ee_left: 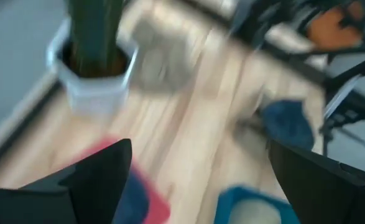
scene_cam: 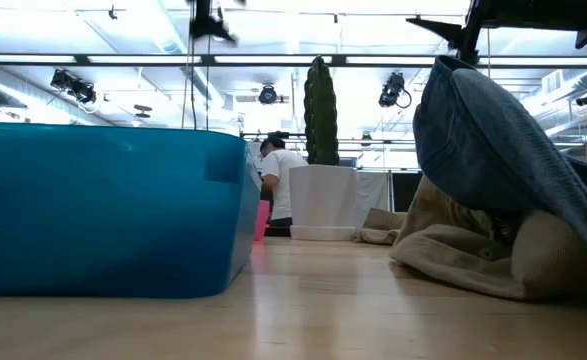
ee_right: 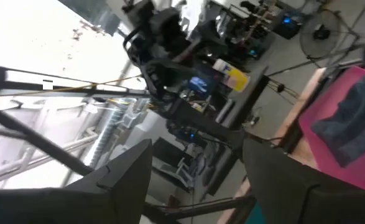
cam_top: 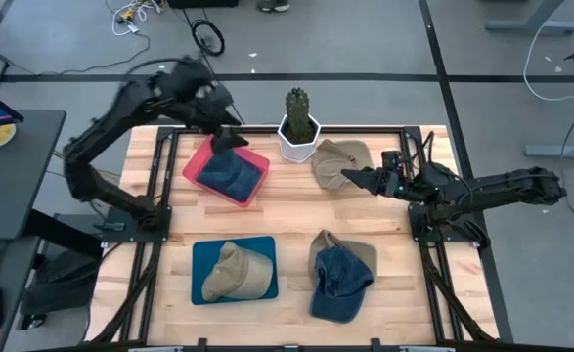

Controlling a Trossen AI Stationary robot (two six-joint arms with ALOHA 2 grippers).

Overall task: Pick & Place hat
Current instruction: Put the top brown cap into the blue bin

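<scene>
A blue denim hat (cam_top: 230,173) lies in the pink tray (cam_top: 200,159) at the far left. My left gripper (cam_top: 236,140) hangs open above the tray's far edge, nothing between its fingers (ee_left: 101,180). A tan hat (cam_top: 236,272) lies in the blue tray (cam_top: 204,256) at the near left. Another blue hat (cam_top: 341,284) lies on top of a tan one (cam_top: 363,256) at the near right. A further tan hat (cam_top: 335,156) lies by the cactus pot. My right gripper (cam_top: 353,178) is open and raised beside that hat's near edge, holding nothing.
A cactus in a white pot (cam_top: 298,129) stands at the far middle, between the pink tray and the far tan hat. Black frame rails (cam_top: 419,196) run along the table's sides. Bare wood lies in the table's middle (cam_top: 296,210). A person (scene_cam: 278,175) stands beyond the table.
</scene>
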